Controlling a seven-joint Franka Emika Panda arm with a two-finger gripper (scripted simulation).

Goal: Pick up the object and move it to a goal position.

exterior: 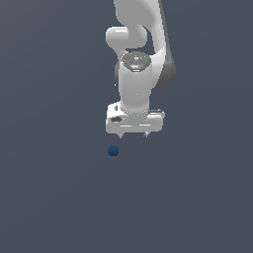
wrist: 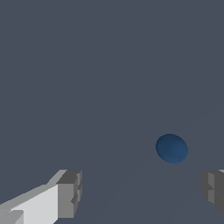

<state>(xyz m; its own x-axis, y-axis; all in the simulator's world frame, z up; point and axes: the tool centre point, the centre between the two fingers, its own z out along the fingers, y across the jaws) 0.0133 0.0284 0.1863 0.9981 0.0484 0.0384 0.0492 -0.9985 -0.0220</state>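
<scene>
Fingers (wrist: 69,194) of the gripper (exterior: 133,134) are spread wide and nothing is held; the dark blue sphere (exterior: 113,150) is seen nearby, untouched, apart from both pads.

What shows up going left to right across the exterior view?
Going by centres: small blue ball → white gripper, open and empty, with the arm rising above it. The ball's centre lies toward the exterior view's left of the gripper's midpoint and lower in the picture, apart from the fingertips.
</scene>
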